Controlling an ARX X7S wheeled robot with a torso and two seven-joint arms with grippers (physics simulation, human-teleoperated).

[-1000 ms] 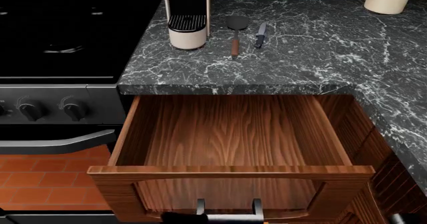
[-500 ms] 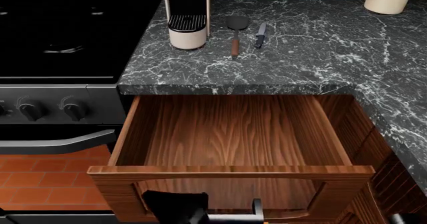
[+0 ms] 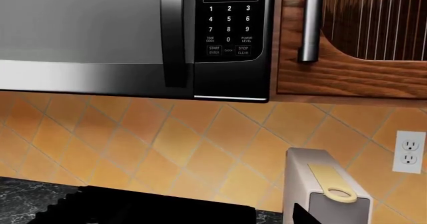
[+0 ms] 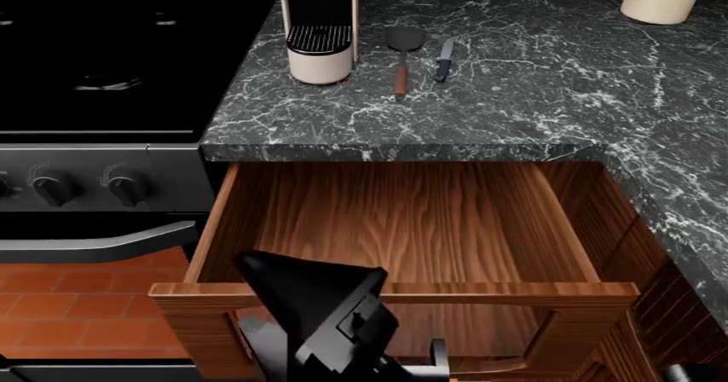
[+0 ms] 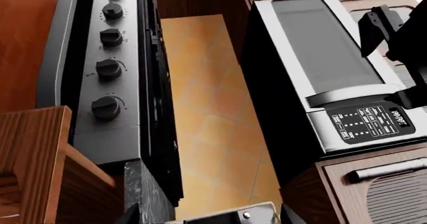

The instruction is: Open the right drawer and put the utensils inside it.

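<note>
The black-marbled counter [image 4: 512,83] spans the head view, with the black stove [image 4: 114,49] at its left. Below the counter edge the right drawer [image 4: 393,228] stands pulled fully out, its wood-grain floor bare. A black arm [image 4: 324,318] rises in front of the drawer's front rail, low in the head view; which arm it is cannot be told, and neither gripper's jaws show clearly, so their state cannot be told. On the counter a coffee machine [image 4: 320,24] stands near the stove. Just beside it lies the spatula [image 4: 401,54], handle toward the drawer, and close to its right lies the knife [image 4: 444,60].
</note>
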